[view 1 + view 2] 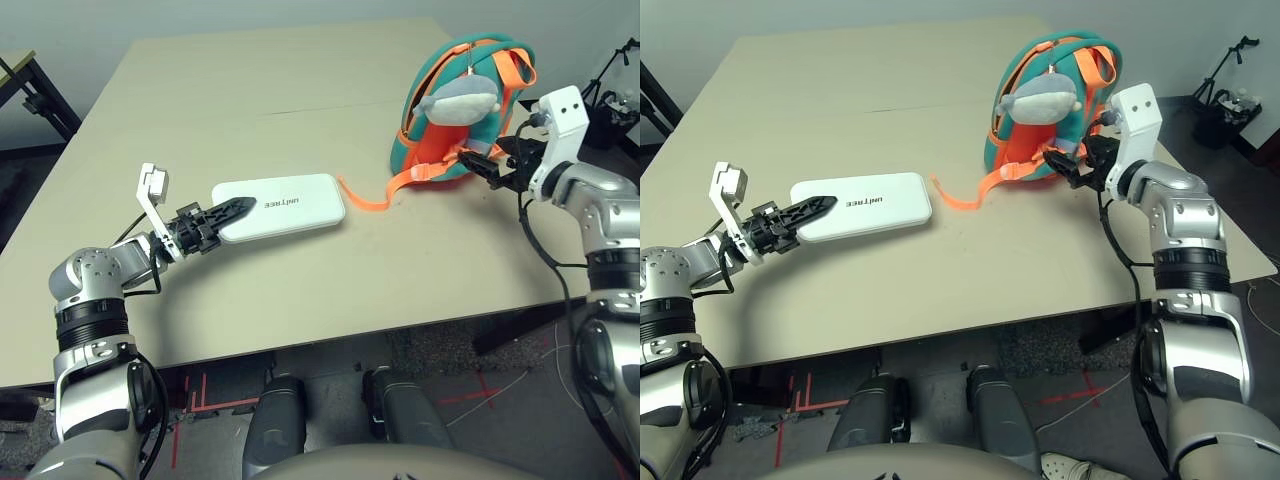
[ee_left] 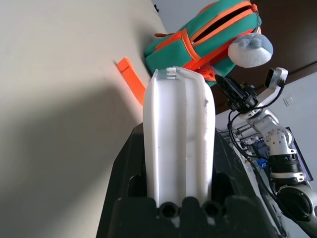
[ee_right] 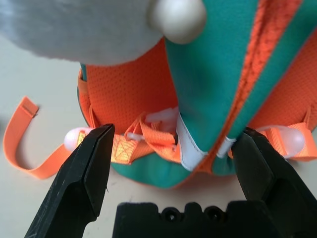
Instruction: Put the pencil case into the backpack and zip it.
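The white pencil case [image 1: 290, 204] is held up above the table, left of the backpack. My left gripper [image 1: 236, 209] is shut on its left end, and the left wrist view shows the case [image 2: 178, 124] clamped between the black fingers. The teal and orange backpack [image 1: 412, 108] stands upright at the back right, its top zipper open [image 2: 225, 24]. A grey plush shark charm [image 1: 462, 100] hangs on its front. My right gripper [image 1: 487, 163] is open at the backpack's lower right side. Its fingers [image 3: 91, 163] straddle the bottom corner without closing on it.
An orange strap [image 1: 362, 196] trails from the backpack across the beige table [image 1: 300, 290] toward the case. The table's near edge runs just below both arms. Dark stands and cables [image 1: 612, 100] are off the table's right side.
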{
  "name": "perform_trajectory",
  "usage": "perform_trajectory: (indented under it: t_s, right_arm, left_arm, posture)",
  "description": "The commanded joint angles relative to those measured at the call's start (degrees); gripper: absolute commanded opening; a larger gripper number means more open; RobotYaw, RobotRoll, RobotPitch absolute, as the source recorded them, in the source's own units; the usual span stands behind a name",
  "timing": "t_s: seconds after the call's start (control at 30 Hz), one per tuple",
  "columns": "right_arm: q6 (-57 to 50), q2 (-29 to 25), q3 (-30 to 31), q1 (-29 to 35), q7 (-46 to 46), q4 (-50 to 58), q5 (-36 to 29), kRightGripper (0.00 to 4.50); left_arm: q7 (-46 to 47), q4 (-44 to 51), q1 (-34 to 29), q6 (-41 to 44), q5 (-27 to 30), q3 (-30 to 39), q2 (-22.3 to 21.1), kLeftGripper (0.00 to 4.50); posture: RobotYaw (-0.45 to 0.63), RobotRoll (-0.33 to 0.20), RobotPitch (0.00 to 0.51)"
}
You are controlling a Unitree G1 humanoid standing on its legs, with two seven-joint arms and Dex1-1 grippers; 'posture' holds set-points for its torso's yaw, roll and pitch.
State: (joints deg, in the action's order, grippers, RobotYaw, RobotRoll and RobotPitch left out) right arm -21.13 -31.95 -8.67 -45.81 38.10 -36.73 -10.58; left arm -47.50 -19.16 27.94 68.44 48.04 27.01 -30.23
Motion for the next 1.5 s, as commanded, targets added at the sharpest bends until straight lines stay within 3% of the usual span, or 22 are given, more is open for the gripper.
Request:
perform_trajectory:
  t_s: [0.03,0.2,0.5,1.27,1.37,1.5]
  right_arm:
    - [5.30,0.99,0.94,-2.63,-1.36,-7.62,1.94,4.50]
    - [10.77,1.70,0.08,-5.37,-3.45,-14.55,2.21,4.50]
    - [14.88,1.50,-1.15,-7.22,-4.47,-17.47,1.01,4.50]
    - [15.75,1.84,-2.09,-6.71,-6.82,-19.30,0.82,4.50]
    - [15.71,2.03,-2.16,-6.71,-6.51,-19.24,0.57,3.87]
    - [15.59,2.23,-2.12,-6.63,-6.30,-18.98,0.48,2.38]
  left_arm:
    - [0.50,2.60,-0.95,-1.10,2.10,1.93,-0.13,1.28]
    - [2.10,3.12,-0.84,-4.24,2.39,5.05,-1.43,1.28]
    - [5.62,-0.09,1.61,-17.52,-0.01,8.31,-2.97,1.28]
    - [6.23,0.15,1.68,-18.19,1.31,6.17,-2.38,1.27]
    - [6.18,0.09,1.60,-18.15,1.32,6.16,-2.42,1.27]
    - [6.03,-0.03,1.42,-18.11,1.28,6.17,-2.60,1.27]
  posture:
    - [-0.05,0.000,0.073]
    - [-0.04,0.000,0.070]
    - [-0.03,0.000,0.062]
    - [-0.04,0.000,0.062]
    - [-0.04,0.000,0.065]
    - [-0.04,0.000,0.067]
